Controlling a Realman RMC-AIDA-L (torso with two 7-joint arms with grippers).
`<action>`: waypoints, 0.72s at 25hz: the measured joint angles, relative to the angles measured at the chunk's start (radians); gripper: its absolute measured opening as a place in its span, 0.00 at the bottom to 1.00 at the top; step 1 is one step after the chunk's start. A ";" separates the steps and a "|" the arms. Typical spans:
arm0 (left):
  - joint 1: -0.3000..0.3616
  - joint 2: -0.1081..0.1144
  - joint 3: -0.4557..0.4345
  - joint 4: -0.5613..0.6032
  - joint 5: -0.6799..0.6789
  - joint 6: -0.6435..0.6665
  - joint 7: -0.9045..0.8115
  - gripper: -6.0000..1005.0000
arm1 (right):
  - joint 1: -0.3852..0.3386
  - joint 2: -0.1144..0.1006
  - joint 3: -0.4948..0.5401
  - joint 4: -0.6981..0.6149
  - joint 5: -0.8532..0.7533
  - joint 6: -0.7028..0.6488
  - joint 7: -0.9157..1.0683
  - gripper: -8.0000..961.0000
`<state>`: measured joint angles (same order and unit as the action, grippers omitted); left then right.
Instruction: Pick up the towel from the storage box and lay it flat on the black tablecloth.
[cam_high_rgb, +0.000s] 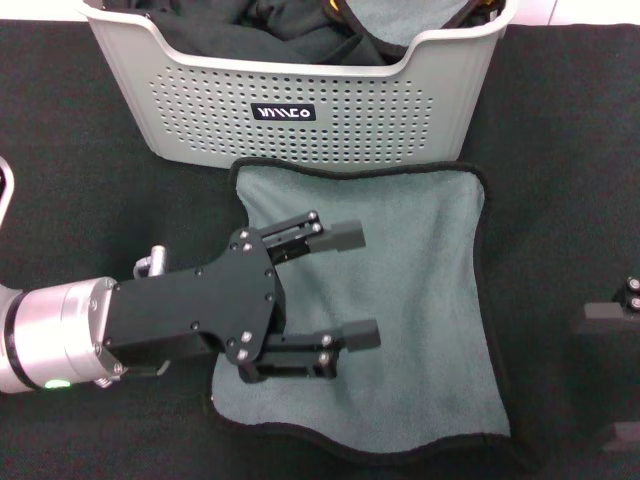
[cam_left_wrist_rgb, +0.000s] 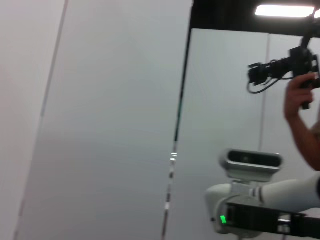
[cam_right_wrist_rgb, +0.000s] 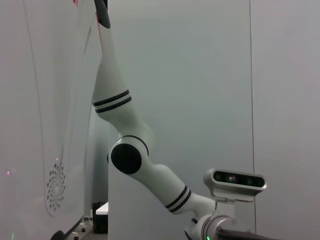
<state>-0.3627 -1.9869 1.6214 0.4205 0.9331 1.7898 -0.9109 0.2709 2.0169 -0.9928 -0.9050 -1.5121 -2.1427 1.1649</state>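
In the head view the towel (cam_high_rgb: 420, 300) lies spread out, grey-green face up, on the black tablecloth (cam_high_rgb: 90, 180), just on the near side of the storage box (cam_high_rgb: 290, 110). Its black trimmed edge runs round the whole outline, and its far edge lies right at the foot of the box's near wall. The sheet looks mostly flat, with a wavy near edge.

The left gripper (cam_high_rgb: 345, 287) reaches in from the left and hangs over the left half of the towel, its two black fingers pointing right and set well apart, with nothing between them. They do not touch the fabric.

The right gripper (cam_high_rgb: 620, 370) shows only as dark parts at the right edge of the view, over the tablecloth and beside the towel's right edge; its fingers' spacing cannot be told.

The storage box stands at the far side of the table, its black logo label facing near. Inside it lie dark cloths (cam_high_rgb: 260, 35) and another grey-green piece of fabric (cam_high_rgb: 410, 15) with black trim.
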 joint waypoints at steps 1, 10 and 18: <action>-0.001 0.000 0.000 0.001 0.010 0.013 -0.006 0.84 | -0.002 0.000 0.000 0.000 0.000 0.000 -0.001 0.68; 0.002 0.000 0.003 0.002 0.031 0.044 -0.026 0.84 | 0.003 0.001 -0.011 0.034 -0.003 -0.003 -0.031 0.68; 0.004 0.000 0.005 0.003 0.032 0.055 -0.023 0.84 | 0.006 0.000 -0.023 0.041 -0.002 -0.005 -0.033 0.68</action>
<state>-0.3591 -1.9867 1.6267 0.4233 0.9649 1.8444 -0.9336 0.2765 2.0171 -1.0163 -0.8636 -1.5139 -2.1478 1.1317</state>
